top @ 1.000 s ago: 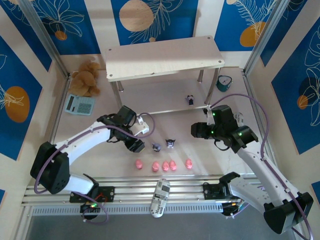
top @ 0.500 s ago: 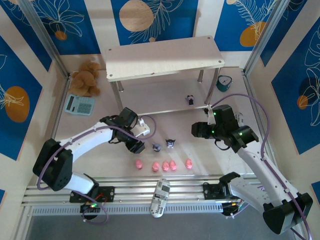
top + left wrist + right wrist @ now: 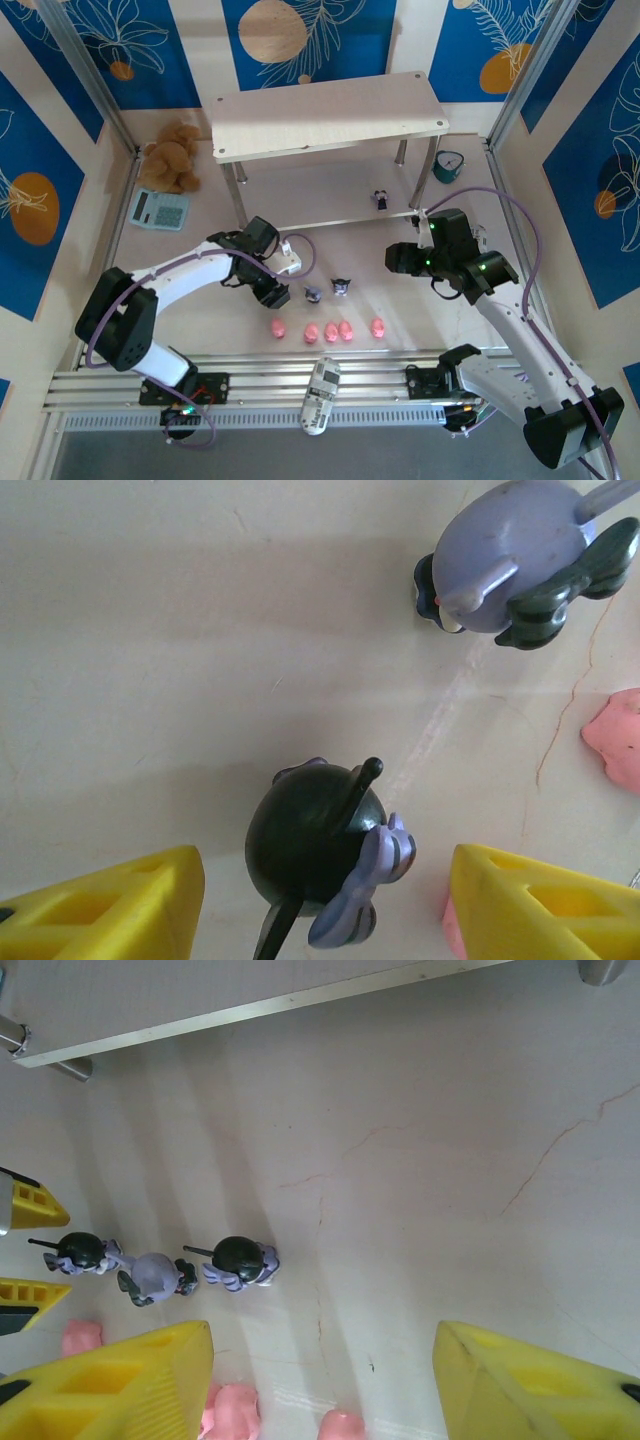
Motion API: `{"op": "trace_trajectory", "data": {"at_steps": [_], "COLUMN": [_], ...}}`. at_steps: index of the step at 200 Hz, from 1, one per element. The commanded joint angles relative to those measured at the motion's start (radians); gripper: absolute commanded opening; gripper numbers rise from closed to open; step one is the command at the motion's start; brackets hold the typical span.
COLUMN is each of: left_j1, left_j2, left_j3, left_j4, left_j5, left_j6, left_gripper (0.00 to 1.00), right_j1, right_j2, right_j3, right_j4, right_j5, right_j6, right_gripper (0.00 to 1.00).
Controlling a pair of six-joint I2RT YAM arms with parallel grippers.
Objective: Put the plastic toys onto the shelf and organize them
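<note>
Left gripper (image 3: 322, 870): yellow fingers (image 3: 110, 910) spread, straddling the first figurine (image 3: 315, 845). There's a gap on both sides, no contact.
First figurine: glossy near-black round head, thin black points, lilac striped piece at one side.
Second figurine (image 3: 510, 565): lilac head, dark striped bow, just beside the first.
Third figurine (image 3: 240, 1257): dark head, lilac body, next along.
All three sit in a short line out in front of the shelf (image 3: 330, 115), about level with its middle.
Fourth figurine (image 3: 380, 198) stands on the shelf's lower board (image 3: 310, 190), near the right end and close to the front edge.
Five pink pigs (image 3: 331, 330) lie in a row parallel to the shelf's front, a bit further out from it than the figurines. The two end pigs sit slightly apart from the rest.

Right gripper (image 3: 322, 1332): fingers spread with nothing between them, over table in front of the shelf's right front leg.

Shelf: pale boards on thin silver legs. The upper board is bare wood. The lower board is open to the left of the fourth figurine.

Room: open tabletop runs between the shelf's front edge and the figurine line.
Teddy bear (image 3: 172, 155) and calculator (image 3: 160, 208) are off the shelf's left end.
Teal clock (image 3: 447, 165) is just beside the shelf's right legs.
Blue-patterned walls close in behind the shelf and at both ends.
A white oblong object (image 3: 322, 393) sits beyond the pigs, on the metal rail (image 3: 250, 385) opposite the shelf. Can't tell what it is.
</note>
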Motion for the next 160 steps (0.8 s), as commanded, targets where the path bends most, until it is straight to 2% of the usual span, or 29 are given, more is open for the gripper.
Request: {"op": "trace_trajectory", "data": {"at_steps": [1, 43, 62, 80, 97, 130, 160], "left_j1": [-0.012, -0.012, -0.012, -0.012, -0.013, -0.012, -0.011], "left_j2": [0.017, 0.043, 0.060, 0.081, 0.090, 0.077, 0.048], "left_j3": [0.012, 0.021, 0.032, 0.043, 0.049, 0.043, 0.045], "left_j4": [-0.005, -0.004, -0.013, -0.020, -0.018, -0.002, -0.006], "left_j5": [0.000, -0.007, -0.006, -0.015, -0.029, -0.031, -0.048], "left_j6": [0.025, 0.030, 0.038, 0.043, 0.045, 0.050, 0.045], "left_gripper": [0.66, 0.60, 0.50, 0.32, 0.24, 0.18, 0.18], "right_j1": [-0.006, -0.015, -0.019, -0.020, -0.022, -0.027, -0.031], "right_j2": [-0.012, -0.018, -0.018, -0.016, -0.016, -0.016, -0.017], "right_j3": [-0.018, -0.024, -0.027, -0.030, -0.033, -0.032, -0.032], "right_j4": [0.003, -0.002, 0.004, 0.009, 0.009, 0.006, 0.007], "right_j5": [-0.030, -0.028, -0.031, -0.031, -0.033, -0.030, -0.026], "right_j6": [-0.004, -0.006, -0.004, -0.004, -0.003, -0.003, -0.001], "right_gripper": [0.61, 0.61, 0.61, 0.61, 0.61, 0.61, 0.61]}}
